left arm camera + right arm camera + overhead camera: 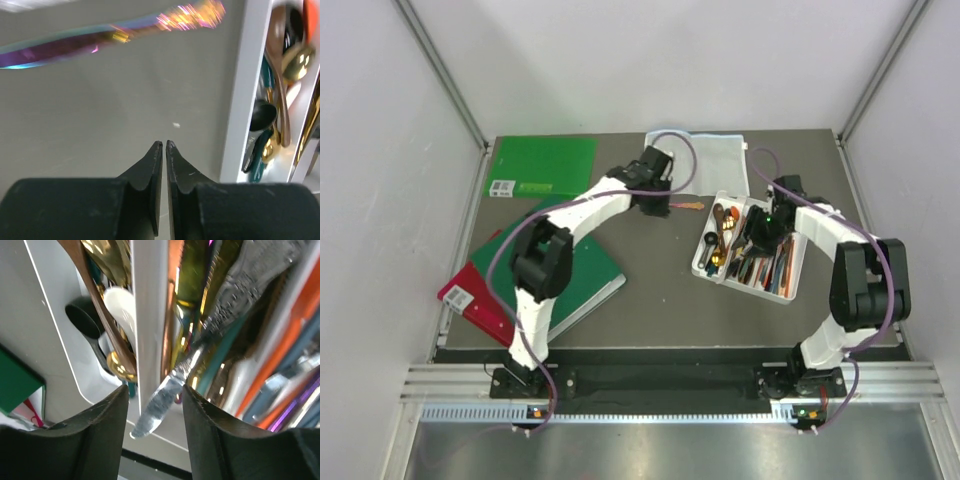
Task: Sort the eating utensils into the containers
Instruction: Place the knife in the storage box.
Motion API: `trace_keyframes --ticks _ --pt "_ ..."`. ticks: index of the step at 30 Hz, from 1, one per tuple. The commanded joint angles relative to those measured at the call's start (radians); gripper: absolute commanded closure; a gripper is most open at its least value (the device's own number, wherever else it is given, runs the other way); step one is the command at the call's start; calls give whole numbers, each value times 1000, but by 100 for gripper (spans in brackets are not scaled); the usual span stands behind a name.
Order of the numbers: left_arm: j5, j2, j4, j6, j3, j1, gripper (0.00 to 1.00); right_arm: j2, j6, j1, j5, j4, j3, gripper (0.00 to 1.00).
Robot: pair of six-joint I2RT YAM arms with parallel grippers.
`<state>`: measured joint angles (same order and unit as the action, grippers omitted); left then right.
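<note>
The white tray (pixel 702 264) sits right of centre, holding several spoons, knives and chopsticks. An iridescent knife (pixel 688 206) lies on the table just left of the tray. My left gripper (pixel 657 205) hovers beside that knife. In the left wrist view the left gripper (pixel 164 143) is shut and empty, the knife (pixel 100 42) lies ahead of it, and the tray wall (pixel 245 100) stands to the right. My right gripper (pixel 757 240) is over the tray. Its jaws (pixel 154 389) stand open around the tip of a silver knife (pixel 165 395) beside a divider (pixel 149 315), touching neither side.
A green book (pixel 542 165) lies at the back left. Another green book (pixel 585 285) rests on a red one (pixel 460 295) at the front left. A white mesh pouch (pixel 705 160) lies behind the tray.
</note>
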<state>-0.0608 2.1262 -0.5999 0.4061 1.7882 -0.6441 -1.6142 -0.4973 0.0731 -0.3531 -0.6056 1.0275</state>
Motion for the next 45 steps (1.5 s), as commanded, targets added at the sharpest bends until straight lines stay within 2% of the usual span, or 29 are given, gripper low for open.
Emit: trace_keyframes --ticks 1,6,15,23,26,30,35,38,39,41,45 --pt "90 -176 97 -19 -44 4 88 -56 -36 42 74 26 98 55" --pt "115 -190 57 -30 -49 8 89 -92 -52 57 134 -34 149 58" --pt "90 -210 65 -46 -105 18 90 -27 -70 65 154 -95 141 57" --pt "92 -219 68 -56 -121 21 91 -104 -70 83 190 -124 155 58" --pt "98 -230 68 -58 -138 24 91 -134 -67 88 206 -140 166 61" --pt "96 -242 78 -59 -159 26 91 -142 -73 86 235 -143 167 73" --pt "93 -241 81 -61 -162 26 91 -188 -69 90 221 -128 169 69" --pt "95 -239 78 -66 -161 29 91 -196 -73 91 218 -121 174 78" --pt "95 -239 78 -67 -161 29 91 -197 -72 90 223 -120 177 89" --pt "93 -241 78 -69 -164 31 91 -197 -70 93 227 -117 187 98" --pt "87 -238 77 -69 -167 34 91 -193 -55 96 258 -131 227 100"
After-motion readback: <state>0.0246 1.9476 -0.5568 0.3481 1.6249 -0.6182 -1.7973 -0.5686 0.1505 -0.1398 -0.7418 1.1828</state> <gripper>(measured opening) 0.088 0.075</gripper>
